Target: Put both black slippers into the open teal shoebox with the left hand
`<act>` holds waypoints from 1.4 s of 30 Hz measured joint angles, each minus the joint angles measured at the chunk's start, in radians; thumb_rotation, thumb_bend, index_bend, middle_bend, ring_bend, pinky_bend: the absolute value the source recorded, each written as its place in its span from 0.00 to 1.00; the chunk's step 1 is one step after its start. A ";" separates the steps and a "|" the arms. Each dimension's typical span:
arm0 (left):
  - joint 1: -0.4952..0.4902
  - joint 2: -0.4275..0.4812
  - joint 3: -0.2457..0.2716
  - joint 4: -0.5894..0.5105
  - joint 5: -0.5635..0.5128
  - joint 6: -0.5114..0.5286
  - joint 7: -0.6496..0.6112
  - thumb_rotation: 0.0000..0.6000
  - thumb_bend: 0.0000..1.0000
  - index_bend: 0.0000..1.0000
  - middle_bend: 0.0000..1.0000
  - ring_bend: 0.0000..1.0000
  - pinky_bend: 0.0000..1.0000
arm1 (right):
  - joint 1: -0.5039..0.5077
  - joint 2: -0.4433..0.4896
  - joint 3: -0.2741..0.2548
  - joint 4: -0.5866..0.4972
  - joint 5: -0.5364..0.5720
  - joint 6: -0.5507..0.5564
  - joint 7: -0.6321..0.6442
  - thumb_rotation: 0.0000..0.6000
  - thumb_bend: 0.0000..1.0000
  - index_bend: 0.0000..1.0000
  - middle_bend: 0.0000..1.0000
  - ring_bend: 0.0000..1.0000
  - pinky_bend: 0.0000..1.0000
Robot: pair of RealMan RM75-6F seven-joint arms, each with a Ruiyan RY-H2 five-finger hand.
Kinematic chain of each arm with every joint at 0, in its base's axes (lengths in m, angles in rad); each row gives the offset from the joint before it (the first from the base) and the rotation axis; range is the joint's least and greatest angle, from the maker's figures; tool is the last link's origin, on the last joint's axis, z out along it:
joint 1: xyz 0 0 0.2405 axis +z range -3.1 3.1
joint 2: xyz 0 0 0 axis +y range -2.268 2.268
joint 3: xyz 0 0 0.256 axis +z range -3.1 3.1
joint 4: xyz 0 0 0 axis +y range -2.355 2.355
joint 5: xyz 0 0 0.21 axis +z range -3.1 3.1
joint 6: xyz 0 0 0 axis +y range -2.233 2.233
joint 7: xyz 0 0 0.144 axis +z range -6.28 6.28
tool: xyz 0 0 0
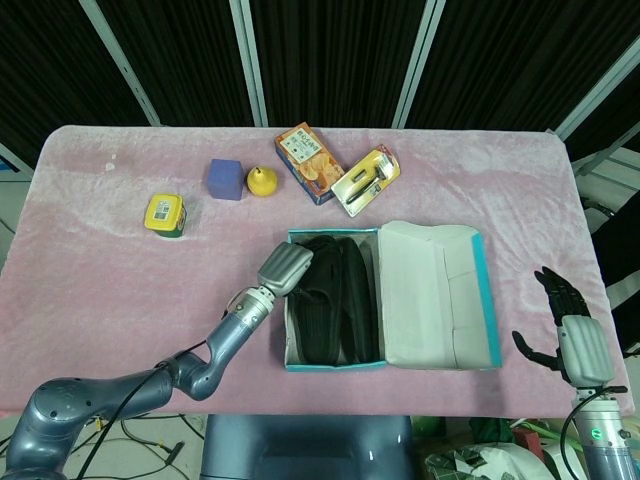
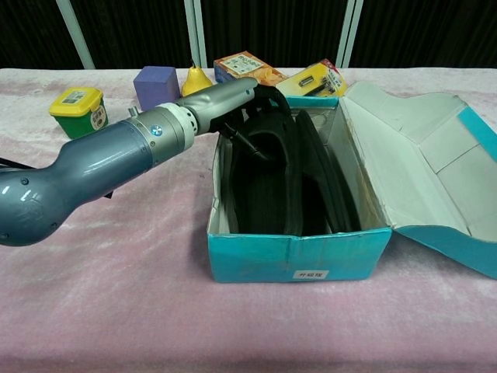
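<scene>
Worktop (image 1: 90, 270) draped in fuzzy pink cloth, black corrugated wall panels (image 1: 330, 50) behind, pale slanted metal struts (image 1: 250, 60) between them, cables (image 1: 120, 440) on the floor below

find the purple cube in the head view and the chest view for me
Head view: purple cube upper left on the pink cloth, left of the yellow pear.
Chest view: purple cube at the far edge, upper left, behind the left arm.
Shared landmark: the yellow pear beside it.
</scene>
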 measured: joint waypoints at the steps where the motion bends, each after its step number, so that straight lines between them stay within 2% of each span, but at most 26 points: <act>1: 0.000 0.007 -0.003 -0.014 -0.017 -0.010 0.021 0.68 0.03 0.16 0.23 0.26 0.41 | -0.001 0.000 0.000 0.000 0.001 0.000 0.001 1.00 0.23 0.00 0.02 0.00 0.09; 3: 0.000 0.022 -0.011 -0.046 -0.057 -0.032 0.067 0.55 0.01 0.10 0.17 0.15 0.32 | -0.002 0.000 -0.001 0.001 0.001 0.001 0.002 1.00 0.22 0.00 0.02 0.00 0.09; 7: 0.001 0.051 -0.024 -0.109 -0.116 -0.056 0.123 0.36 0.00 0.03 0.06 0.02 0.18 | -0.003 -0.001 -0.002 0.003 0.002 0.000 0.004 1.00 0.23 0.00 0.02 0.00 0.09; 9: 0.004 0.066 -0.029 -0.135 -0.129 -0.057 0.136 0.31 0.00 0.01 0.03 0.00 0.11 | -0.002 -0.002 -0.002 0.004 0.002 -0.002 0.004 1.00 0.22 0.00 0.02 0.00 0.09; 17: 0.013 0.111 -0.030 -0.189 -0.131 -0.049 0.149 0.18 0.00 0.00 0.00 0.00 0.01 | 0.002 -0.003 0.001 0.004 0.001 -0.005 0.003 1.00 0.22 0.00 0.02 0.00 0.09; 24: 0.015 0.148 -0.013 -0.222 -0.126 -0.040 0.205 0.18 0.00 0.00 0.00 0.00 0.00 | 0.004 -0.004 0.001 0.004 0.000 -0.007 0.005 1.00 0.23 0.00 0.02 0.00 0.09; 28: 0.018 0.159 -0.007 -0.248 -0.113 -0.022 0.214 0.13 0.00 0.01 0.00 0.00 0.00 | 0.004 -0.004 0.001 0.006 0.000 -0.008 0.007 1.00 0.22 0.00 0.02 0.00 0.09; 32: 0.026 0.168 0.000 -0.262 -0.061 0.013 0.193 0.02 0.00 0.11 0.09 0.02 0.04 | 0.004 -0.003 0.001 0.006 0.000 -0.007 0.008 1.00 0.22 0.00 0.02 0.00 0.09; 35: 0.034 0.173 0.009 -0.270 -0.014 0.051 0.184 0.00 0.00 0.18 0.17 0.04 0.07 | 0.004 -0.003 0.001 0.006 -0.001 -0.006 0.008 1.00 0.22 0.00 0.02 0.00 0.09; 42: 0.055 0.172 0.048 -0.277 0.065 0.117 0.181 0.00 0.00 0.22 0.22 0.06 0.08 | 0.006 -0.006 0.000 0.008 -0.004 -0.009 0.008 1.00 0.22 0.00 0.02 0.00 0.09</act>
